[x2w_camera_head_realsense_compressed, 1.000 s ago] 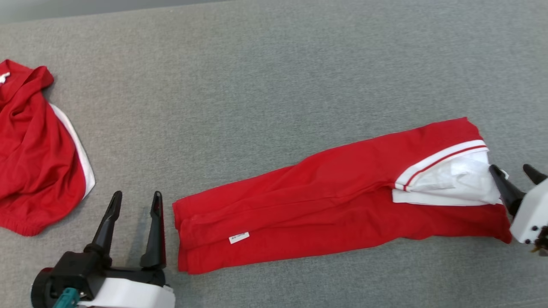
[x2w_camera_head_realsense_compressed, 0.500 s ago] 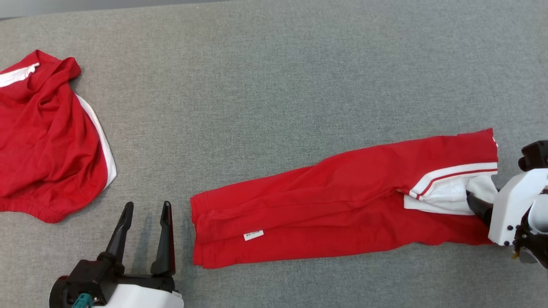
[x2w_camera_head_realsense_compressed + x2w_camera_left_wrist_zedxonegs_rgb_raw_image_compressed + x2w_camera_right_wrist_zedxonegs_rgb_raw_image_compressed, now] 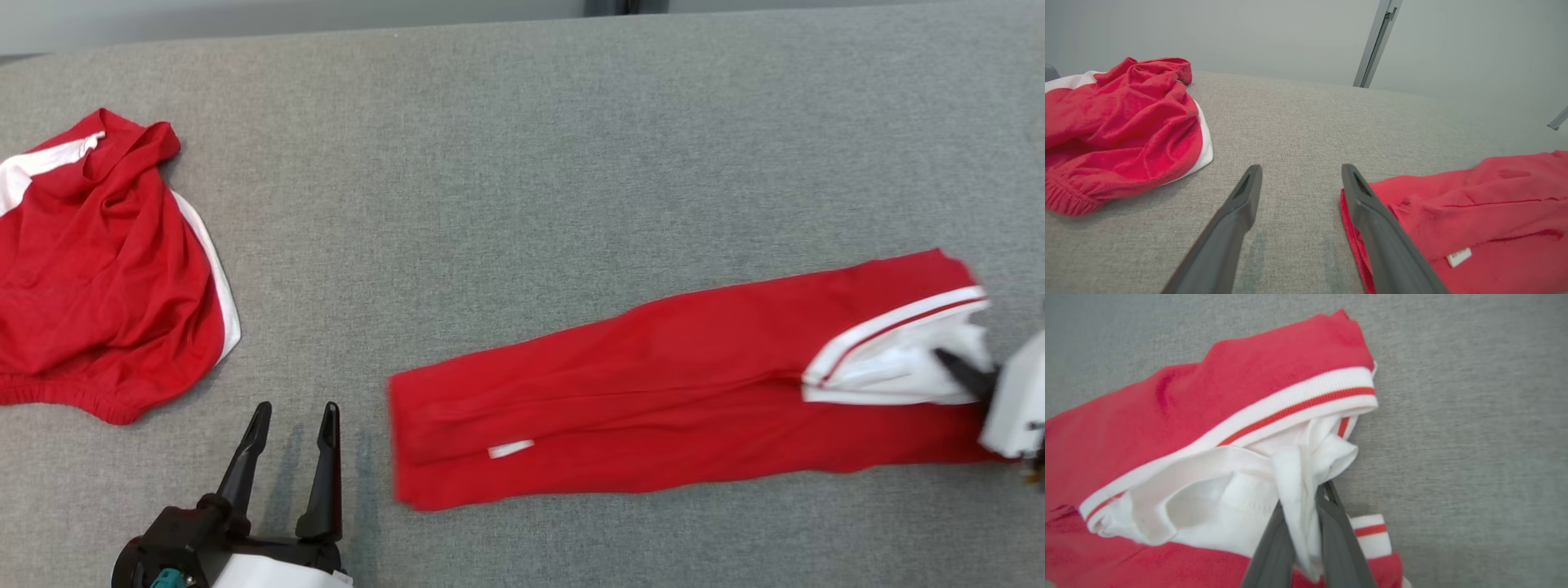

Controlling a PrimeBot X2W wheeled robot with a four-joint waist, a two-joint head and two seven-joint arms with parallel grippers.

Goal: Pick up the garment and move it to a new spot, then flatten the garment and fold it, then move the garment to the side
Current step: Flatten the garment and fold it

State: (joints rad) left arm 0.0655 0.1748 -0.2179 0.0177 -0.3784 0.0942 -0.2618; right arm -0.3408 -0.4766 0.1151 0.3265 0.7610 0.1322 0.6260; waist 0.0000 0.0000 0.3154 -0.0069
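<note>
The garment is a long red piece with a white, red-striped band, lying stretched across the grey padded surface. My right gripper is at its right end, shut on a bunched fold of the white inner fabric; in the right wrist view the gripper has that fold pinched between both fingers. The left gripper stands open just left of the garment's left end, touching nothing. In the left wrist view the gripper has that red end beside its right finger.
A second red garment with white trim lies crumpled at the far left, also seen from the left wrist. The surface's back edge runs along the top of the head view. A grey metal post stands behind it.
The right gripper has closed on the white fabric at the garment's right end. The head camera has shifted, sliding the whole scene rightward. The left gripper stays open.
</note>
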